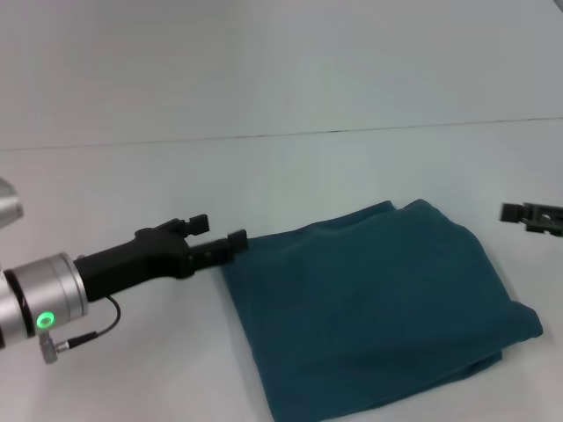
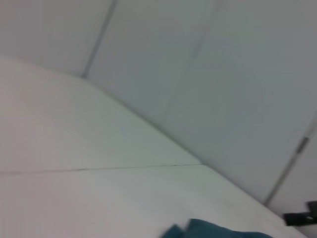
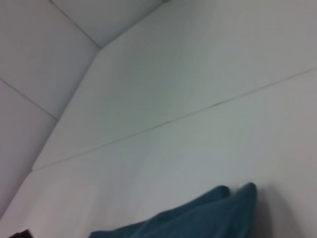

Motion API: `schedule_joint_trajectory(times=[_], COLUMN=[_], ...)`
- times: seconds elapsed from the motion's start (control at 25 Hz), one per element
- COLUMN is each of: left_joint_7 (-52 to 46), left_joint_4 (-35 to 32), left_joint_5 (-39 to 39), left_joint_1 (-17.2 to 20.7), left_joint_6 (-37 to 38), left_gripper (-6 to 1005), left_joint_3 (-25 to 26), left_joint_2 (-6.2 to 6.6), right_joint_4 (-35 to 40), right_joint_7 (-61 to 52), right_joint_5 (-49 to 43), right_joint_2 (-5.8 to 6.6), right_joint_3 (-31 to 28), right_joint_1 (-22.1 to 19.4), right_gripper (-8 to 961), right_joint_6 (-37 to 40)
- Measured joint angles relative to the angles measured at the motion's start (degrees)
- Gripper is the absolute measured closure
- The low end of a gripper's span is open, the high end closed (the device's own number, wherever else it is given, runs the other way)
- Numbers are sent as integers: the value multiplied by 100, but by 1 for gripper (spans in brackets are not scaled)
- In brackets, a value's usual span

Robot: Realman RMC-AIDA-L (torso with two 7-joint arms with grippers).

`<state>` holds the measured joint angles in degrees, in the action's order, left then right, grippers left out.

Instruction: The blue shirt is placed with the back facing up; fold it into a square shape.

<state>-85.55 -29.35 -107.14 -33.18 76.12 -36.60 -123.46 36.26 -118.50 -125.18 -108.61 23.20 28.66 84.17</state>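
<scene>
The blue shirt [image 1: 378, 308] is seen folded on the white tabletop [image 1: 308, 176].

The left hand [image 1: 220, 236] is held wide, and its fingers are in the air by the shirt's back left corner. The shirt lies just past that hand. The right hand [image 1: 530, 215] is kept apart, beside the shirt's other side; its state cannot be told.
</scene>
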Motion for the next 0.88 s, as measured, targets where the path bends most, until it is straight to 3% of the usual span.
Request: schedule_joint_trajectory(times=[0.12, 0.4, 0.6, 0.88], left_joint_7=[-599, -1748, -2802, -3322], left_joint_4=[0, 9, 11, 65], left_joint_5=[-45, -145, -665, -878], left_joint_1=[-102, -245, -437, -563], left_joint_6=[-396, -1172, -1689, -1892], left_gripper=[64, 66, 67, 67], left_joint_3=[-37, -579, -957, -1019], left_joint_2=[36, 157, 157, 137], right_joint_4=[-28, -1, 11, 132], right_joint_7=[35, 38, 39, 48], right_joint_5=[6, 14, 125, 162], right_joint_2=[-26, -29, 35, 53], right_joint_3=[-21, -25, 1, 19], right_joint_1=[154, 358, 381, 385], right_gripper=[86, 19, 9, 10], right_joint_6=[-11, 81, 111, 234])
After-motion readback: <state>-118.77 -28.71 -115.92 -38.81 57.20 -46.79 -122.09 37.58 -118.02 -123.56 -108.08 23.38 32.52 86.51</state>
